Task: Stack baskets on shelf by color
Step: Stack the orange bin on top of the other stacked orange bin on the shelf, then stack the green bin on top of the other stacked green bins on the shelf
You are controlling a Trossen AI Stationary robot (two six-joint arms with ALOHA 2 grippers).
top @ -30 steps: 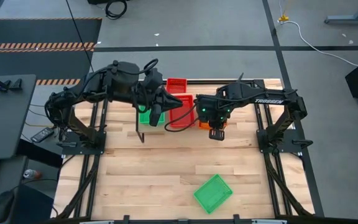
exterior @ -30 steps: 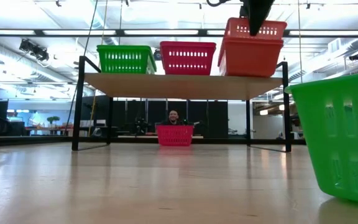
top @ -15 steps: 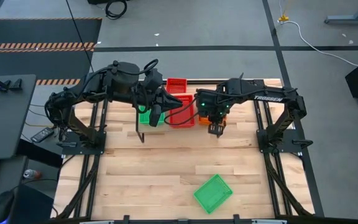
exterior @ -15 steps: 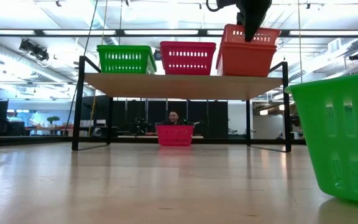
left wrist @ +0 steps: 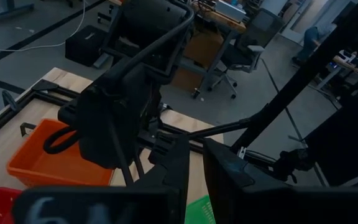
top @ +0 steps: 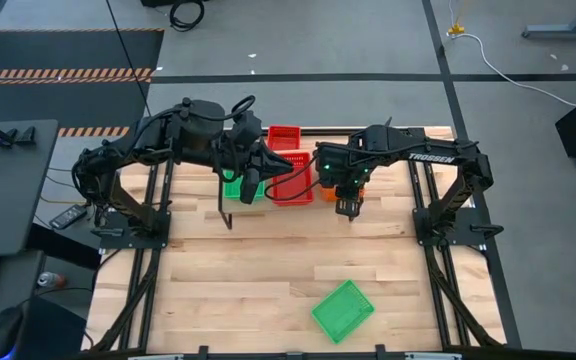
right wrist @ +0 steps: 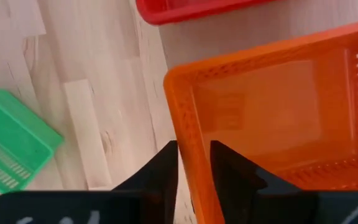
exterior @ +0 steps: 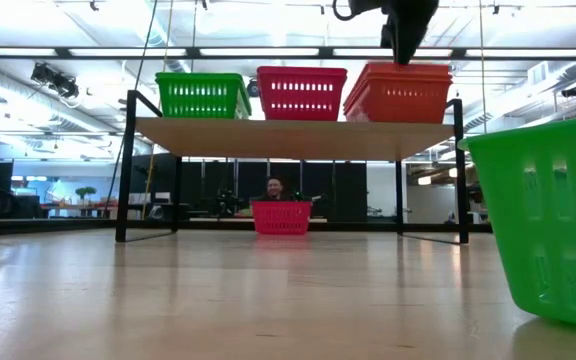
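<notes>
The shelf [exterior: 293,137] carries a green basket [exterior: 203,95], a red basket [exterior: 301,92] and an orange stack [exterior: 398,95] side by side. My right gripper [top: 345,206] stands over the orange stack's near side, opening on the top orange basket [right wrist: 272,106]. My left gripper [top: 251,186] hovers shut above the shelf's left half, holding nothing. A second red basket [exterior: 281,217] sits on the table beyond the shelf. A loose green basket [top: 343,310] lies near the table's near edge. My right gripper is letting go of the top orange basket's near wall rim [right wrist: 182,134], one finger inside the basket and one outside. The fingers [right wrist: 232,171] come from above, pointing down. The basket sits level, nested in the orange basket beneath it on the shelf.
The wide slatted tabletop [top: 228,290] between the shelf and the near edge holds only the loose green basket. Black frame rails [top: 438,280] run along the table's left and right sides. A person [exterior: 280,186] shows far behind the table, under the shelf.
My right gripper has shifted slightly toward the table's far edge, and is opening to let go of the orange basket. The orange basket, first raised and tilted above the stack, has come down and now sits level, nested in the one below.
</notes>
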